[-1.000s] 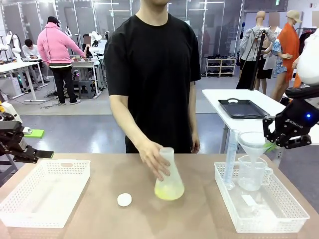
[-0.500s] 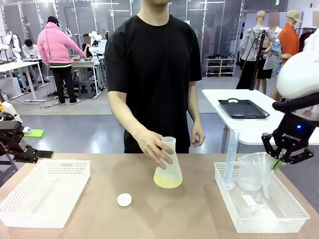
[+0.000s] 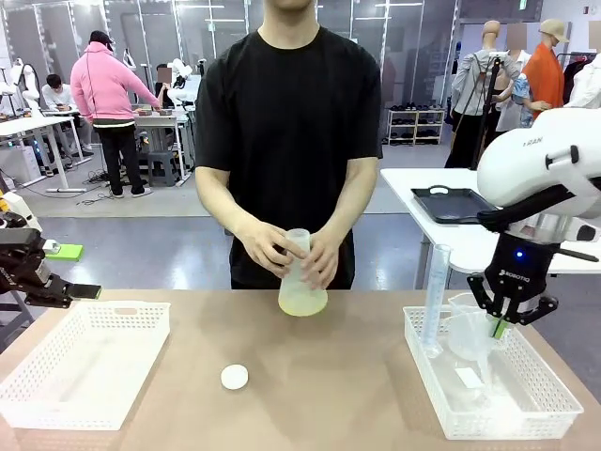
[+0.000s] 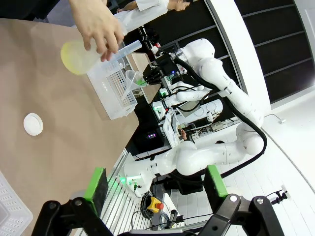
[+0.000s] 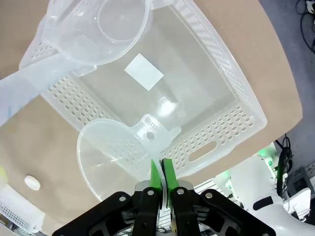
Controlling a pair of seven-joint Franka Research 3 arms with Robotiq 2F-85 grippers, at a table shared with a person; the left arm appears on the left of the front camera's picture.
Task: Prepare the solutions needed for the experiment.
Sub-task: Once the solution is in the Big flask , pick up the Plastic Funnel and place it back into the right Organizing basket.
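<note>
- Nearest, the left gripper [image 4: 155, 177] hangs off the left edge of the surface [image 3: 338, 404], its fingers spread wide with nothing between them; as it stands it threatens nothing
- A white cap [image 3: 234, 377] lies alone on the surface between the left basket [image 3: 84, 413] and the right basket [image 3: 507, 427], well apart from the flask, whose mouth is open
- Over the right basket, the right gripper [image 5: 160, 169] has its fingers pressed together on the thin tab at the rim of a clear funnel [image 5: 113, 152]; that narrow pinch is the weak point, since the funnel could pivot in it or slip out and drop
- The measuring jug [image 5: 98, 29] and the tall graduated cylinder [image 3: 437, 291] stand in the same basket just beside the funnel; a swing of the funnel or the arm could catch the jug's rim or tip the narrow-based cylinder
- At the far edge, the person's hands [image 3: 324, 258] wrap the frosted flask [image 3: 300, 277]; whether its base rests on the surface I cannot tell
- The solution [image 3: 302, 303] is a shallow pale yellow, slightly cloudy pool at the flask's bottom, dim through the translucent wall; uncapped, it could spill on a hard tilt, though so little liquid makes that unlikely
</note>
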